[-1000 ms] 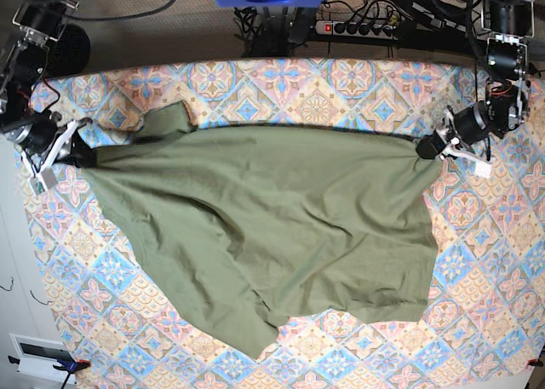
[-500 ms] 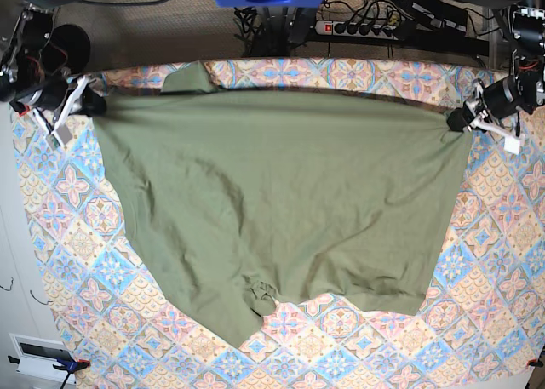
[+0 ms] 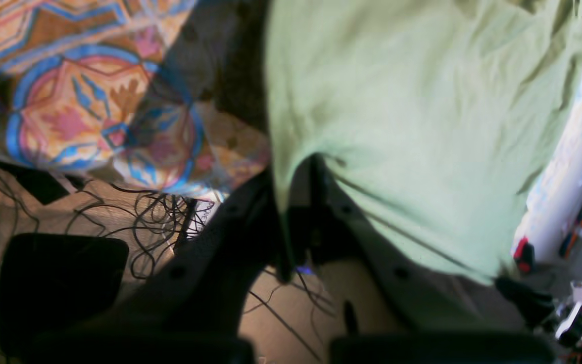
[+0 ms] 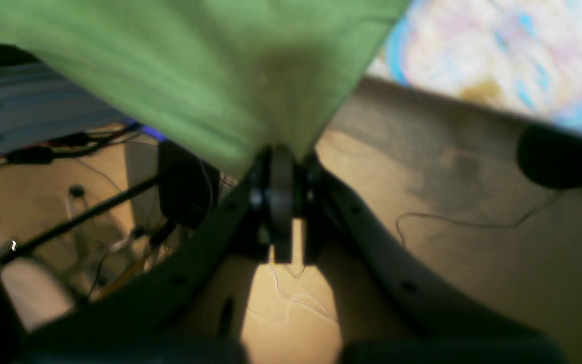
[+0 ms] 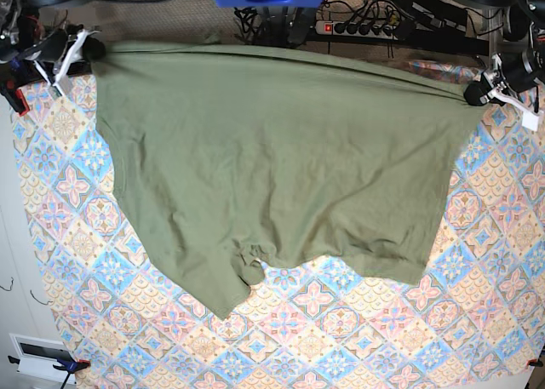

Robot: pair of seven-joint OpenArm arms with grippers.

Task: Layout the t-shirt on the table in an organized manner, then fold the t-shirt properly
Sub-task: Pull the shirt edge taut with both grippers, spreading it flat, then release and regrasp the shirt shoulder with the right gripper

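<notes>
The left pincer [image 5: 473,92], at the far right corner of the overhead view, is clamped on one corner of the t-shirt [image 5: 272,168], and the right pincer [image 5: 83,54], at the far left corner, is clamped on the opposite corner of the same edge. Between them that edge is pulled into a nearly straight line along the back of the counter [image 5: 502,236], or just past it. The olive-green shirt hangs and drapes forward from this line across the patterned cloth, mostly spread out but wrinkled. Its near edge is uneven, with a bunched flap sagging toward the front left. The close-up views show fabric pinched between each set of closed jaws. The laying-out step appears partway done: the shirt is stretched but not yet set down flat, and no fold has been made.
</notes>
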